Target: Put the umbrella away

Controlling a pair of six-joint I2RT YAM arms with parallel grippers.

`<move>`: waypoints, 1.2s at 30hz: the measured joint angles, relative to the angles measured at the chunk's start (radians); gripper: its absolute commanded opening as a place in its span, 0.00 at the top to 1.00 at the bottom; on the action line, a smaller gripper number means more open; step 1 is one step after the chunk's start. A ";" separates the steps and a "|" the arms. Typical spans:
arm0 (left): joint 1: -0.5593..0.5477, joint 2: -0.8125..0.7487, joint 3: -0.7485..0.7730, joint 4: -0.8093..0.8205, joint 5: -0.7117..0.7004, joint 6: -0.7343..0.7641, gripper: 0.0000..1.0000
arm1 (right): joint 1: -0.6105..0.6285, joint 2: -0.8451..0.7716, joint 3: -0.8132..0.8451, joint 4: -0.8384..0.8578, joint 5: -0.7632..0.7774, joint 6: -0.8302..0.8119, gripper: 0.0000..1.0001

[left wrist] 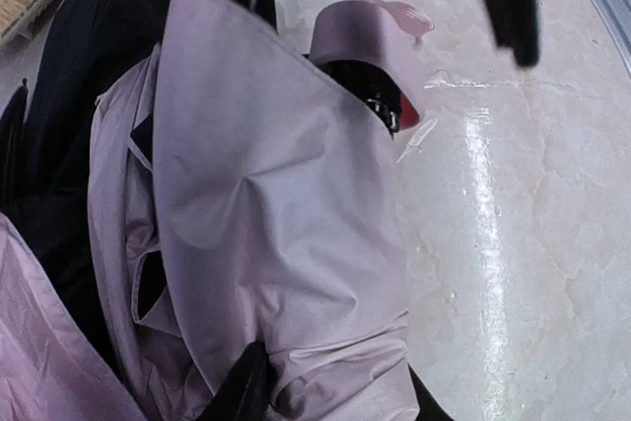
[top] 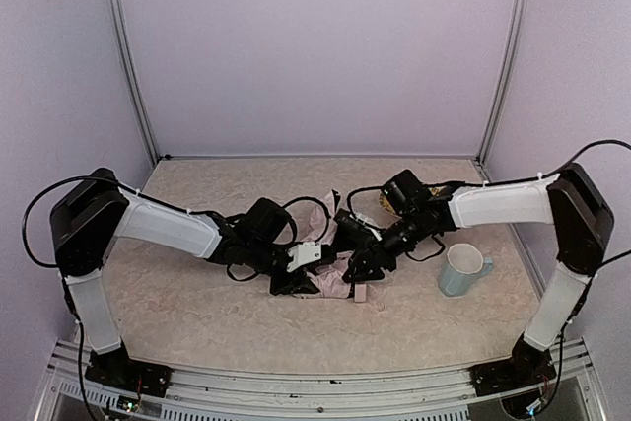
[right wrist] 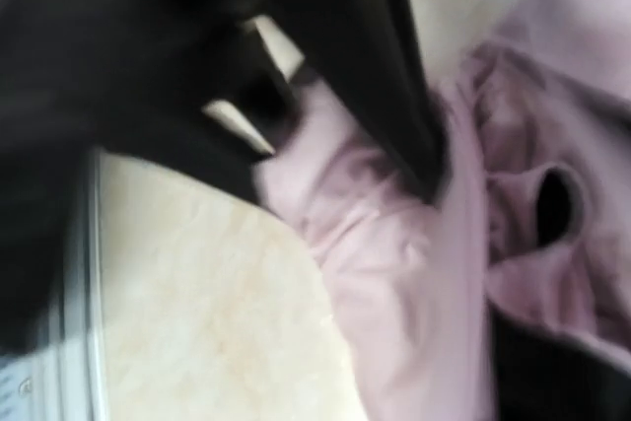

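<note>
Now both arms stretch low and inward, left gripper [top: 293,284] and right gripper [top: 361,269] meeting over the crumpled umbrella [left wrist: 276,244]. Both claws are apart.

Left arm [top: 168,224], right arm [top: 503,202] — 2 white shells each, black joints, cables; black left gripper [top: 293,286].

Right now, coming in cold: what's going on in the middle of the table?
Both arms are bent in over the umbrella, which lies collapsed but loose and rumpled in the middle of the table. The left end effector straddles a bundle of its pink fabric, the handle just beyond; the right end effector is close in on the other side, its view blurred, its jaws apart. A mug stands apart on the right. The umbrella is not yet put away.
</note>
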State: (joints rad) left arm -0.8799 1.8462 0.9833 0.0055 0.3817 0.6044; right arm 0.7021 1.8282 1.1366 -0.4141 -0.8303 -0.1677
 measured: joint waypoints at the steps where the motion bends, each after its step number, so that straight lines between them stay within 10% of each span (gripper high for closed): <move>1: 0.016 0.017 0.024 -0.026 0.027 -0.022 0.72 | -0.002 -0.061 -0.041 0.043 0.032 0.013 0.39; 10: 0.109 0.174 0.227 -0.207 0.260 -0.119 0.73 | 0.162 -0.399 -0.323 0.388 0.438 -0.128 0.29; 18: 0.141 0.233 0.298 -0.293 0.378 -0.129 0.74 | 0.299 -0.195 -0.243 0.405 0.765 -0.401 0.24; 23: 0.149 0.249 0.316 -0.318 0.410 -0.122 0.74 | 0.296 -0.005 -0.133 0.323 0.915 -0.490 0.36; 29: 0.164 0.259 0.315 -0.324 0.463 -0.100 0.49 | 0.304 0.035 -0.082 0.265 0.937 -0.488 0.81; 36: 0.216 0.085 0.051 -0.098 0.485 -0.163 0.32 | 0.296 0.032 -0.063 0.232 0.897 -0.440 0.90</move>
State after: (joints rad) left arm -0.6643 1.9308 1.0340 -0.0925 0.8669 0.4416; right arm 0.9981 1.8606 1.0737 -0.1822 0.0666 -0.6075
